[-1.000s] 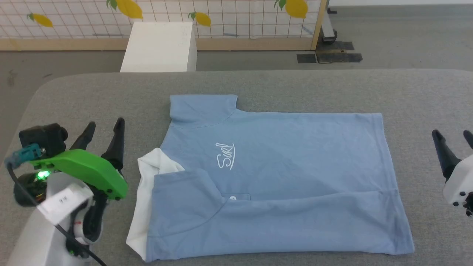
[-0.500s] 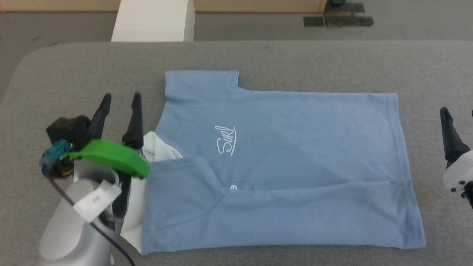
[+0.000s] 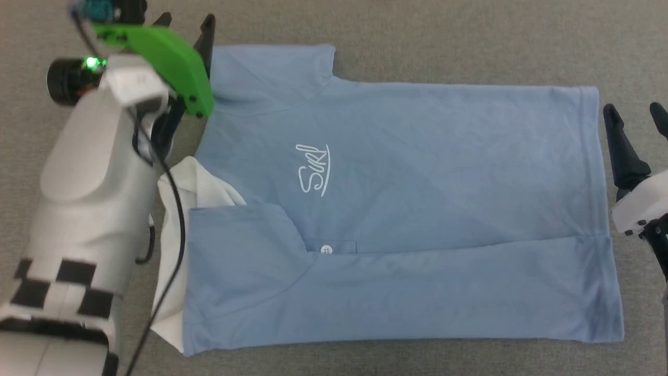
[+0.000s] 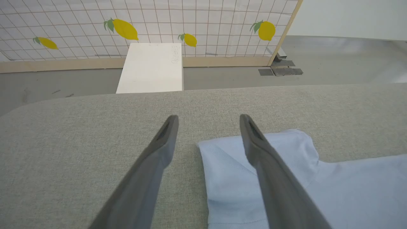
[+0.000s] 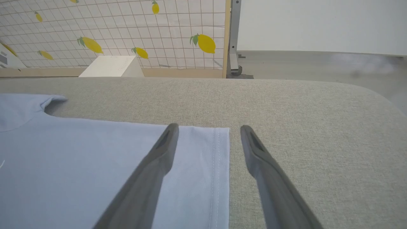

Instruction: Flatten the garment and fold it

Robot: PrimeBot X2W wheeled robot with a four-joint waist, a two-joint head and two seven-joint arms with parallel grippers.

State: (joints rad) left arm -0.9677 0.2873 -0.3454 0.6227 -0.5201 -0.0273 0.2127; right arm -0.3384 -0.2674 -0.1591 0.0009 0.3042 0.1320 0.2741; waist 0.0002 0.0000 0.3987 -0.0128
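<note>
On grey table (image 3: 417, 42) — garment (image 3: 417, 183) flat, near edge folded over.

- The left gripper (image 4: 208, 117) has two long dark grey fingers (image 4: 149, 171) that taper to blunt tips, each with a narrow slot on the inner face near the tip.
- Behind those fingers sits a bright green cover (image 3: 167, 57) with small dark screws along its edge.
- Beside the cover is a black round module (image 3: 65, 82) with a lit green light (image 3: 92, 63) and what may be a teal connector (image 3: 99, 8), though it is blurred.
- A black cable (image 3: 179, 219) runs back from the fingers' base along the pale grey forearm (image 3: 88, 198), which bears a black-and-white checker band (image 3: 57, 287).
- The right gripper (image 3: 632, 107) has the same dark fingers, set on a white housing (image 3: 639, 209) with small dark screw heads.
</note>
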